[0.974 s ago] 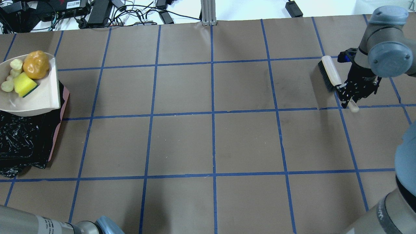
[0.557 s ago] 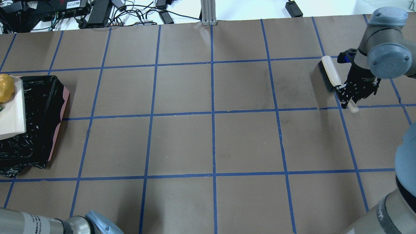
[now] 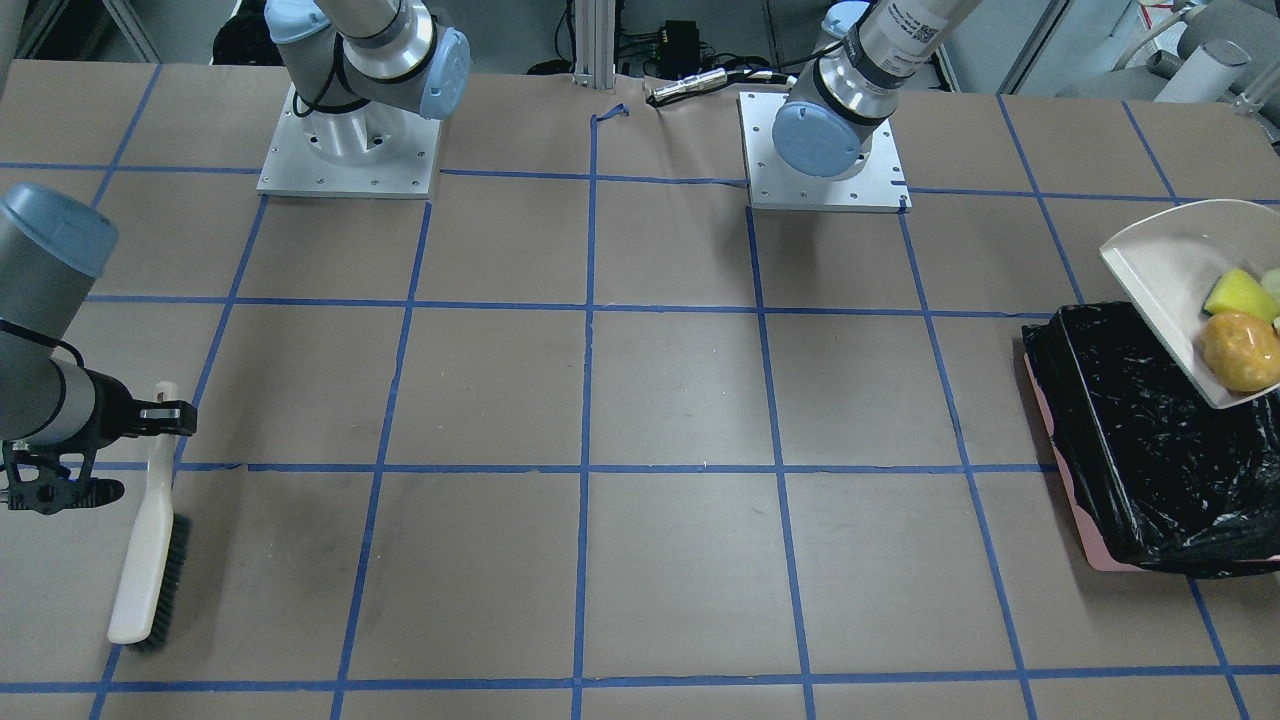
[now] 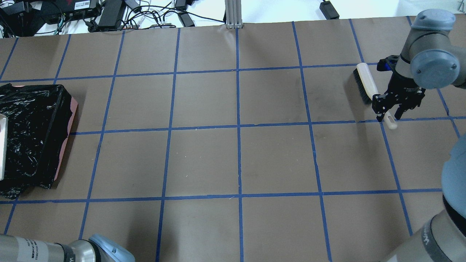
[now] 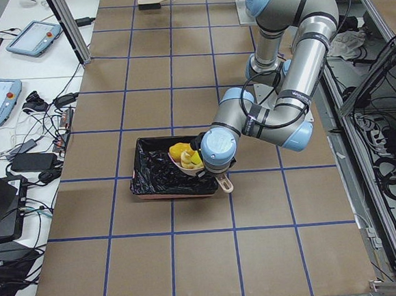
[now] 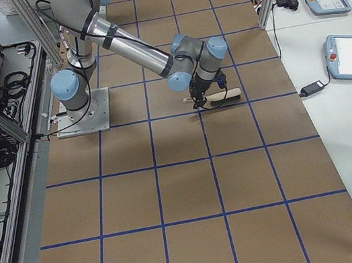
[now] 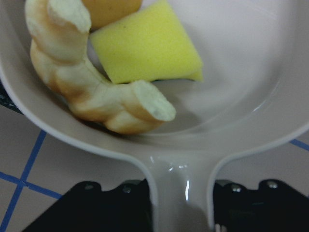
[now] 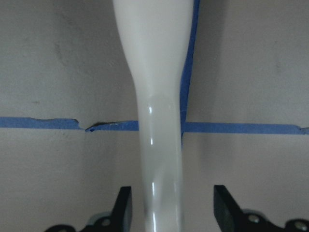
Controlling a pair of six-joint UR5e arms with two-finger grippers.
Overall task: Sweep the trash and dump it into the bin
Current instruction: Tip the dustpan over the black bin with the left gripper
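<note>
Left gripper (image 7: 181,205) clamps the handle of my beige plastic dustpan (image 3: 1165,265), over the black-bagged rectangular bin (image 3: 1140,440).
Toy-food trash (image 7: 91,92) rides inside; right gripper (image 4: 390,117) straddles the white-handled brush (image 4: 365,84), jaws apart.

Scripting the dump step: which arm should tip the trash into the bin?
Left. The left gripper holds the dustpan, loaded with trash, over the bin. The right gripper sits across the table, open around the brush handle.

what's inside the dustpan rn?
The dustpan holds a braided pastry, a yellow wedge and a glossy yellow-brown lump. Whatever lies beneath them is covered.
</note>
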